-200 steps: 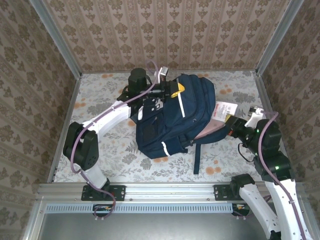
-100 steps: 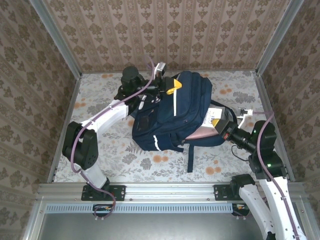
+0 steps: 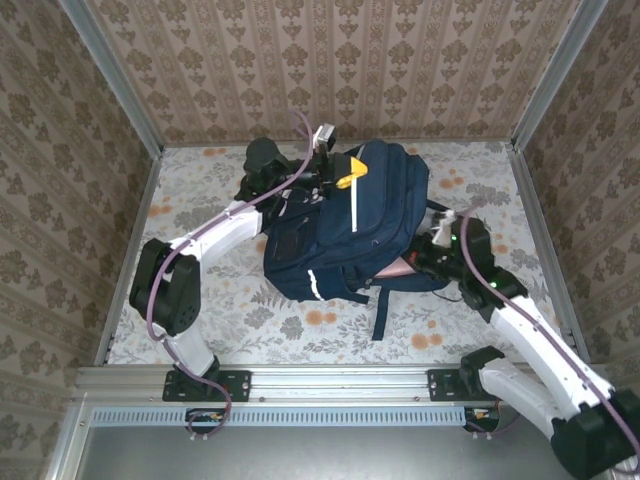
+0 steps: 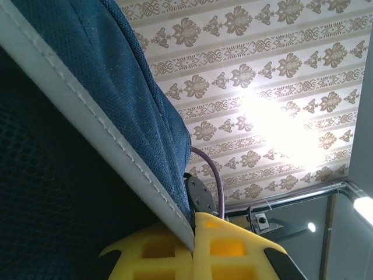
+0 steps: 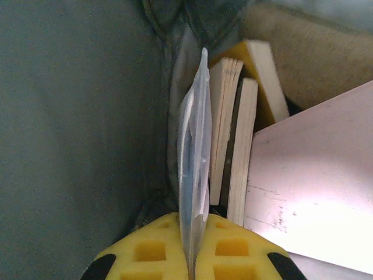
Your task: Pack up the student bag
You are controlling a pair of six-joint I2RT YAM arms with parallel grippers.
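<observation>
Clamps student bag (image 3: 340,240) edge in left pincer (image 4: 193,245); pinches clear sleeve (image 5: 192,157) in right pincer (image 5: 189,251), inside, books (image 5: 230,116) just ahead. Looks nearly packed; leaves release, zipping.

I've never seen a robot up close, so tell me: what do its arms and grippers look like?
The left arm and right arm have white links between chunky black joints, with a purple cable along each. The left gripper and right gripper have bright yellow pads with square hollows and black corners.
</observation>
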